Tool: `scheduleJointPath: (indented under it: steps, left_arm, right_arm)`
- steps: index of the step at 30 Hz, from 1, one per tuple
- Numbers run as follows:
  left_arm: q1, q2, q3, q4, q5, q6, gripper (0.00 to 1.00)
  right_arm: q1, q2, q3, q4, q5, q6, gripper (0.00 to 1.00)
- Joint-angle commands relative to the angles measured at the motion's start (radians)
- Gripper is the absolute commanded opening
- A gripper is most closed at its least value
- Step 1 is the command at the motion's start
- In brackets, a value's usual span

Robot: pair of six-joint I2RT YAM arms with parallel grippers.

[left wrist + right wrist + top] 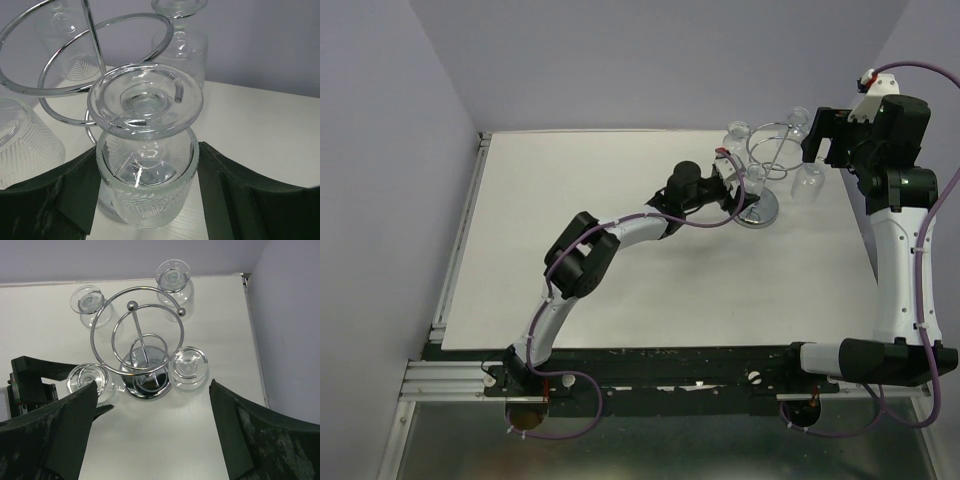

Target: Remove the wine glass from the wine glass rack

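Note:
The chrome wine glass rack [770, 158] stands at the back right of the table on its round mirrored base [147, 385]. A clear ribbed wine glass [147, 195] hangs upside down from a hook on the rack's ring [50, 90], its foot [145, 100] resting on the wire. My left gripper [147, 202] is shut on this glass's bowl, one dark finger [60, 200] pressed against each side. The right wrist view shows the same glass [87, 380]. My right gripper [152, 440] hovers open above the rack with nothing between its fingers.
Three more glasses hang on the rack [189, 367] [174, 277] [89, 300]. The right arm [890, 190] stands close to the right of the rack. A wall runs along the table's back edge and another along its right side.

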Motion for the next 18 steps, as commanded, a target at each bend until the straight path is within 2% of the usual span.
scheduleJointPath:
  steps: [1, 18]
  left_arm:
    - [-0.017, -0.07, -0.018, 0.052, 0.064, -0.057, 0.0]
    - [-0.019, -0.118, -0.074, 0.095, -0.008, -0.074, 0.0]
  right_arm:
    - [-0.006, -0.027, -0.021, 0.0, 0.0, 0.012, 1.0]
    - [-0.008, -0.048, -0.032, 0.0, -0.017, 0.014, 1.0]
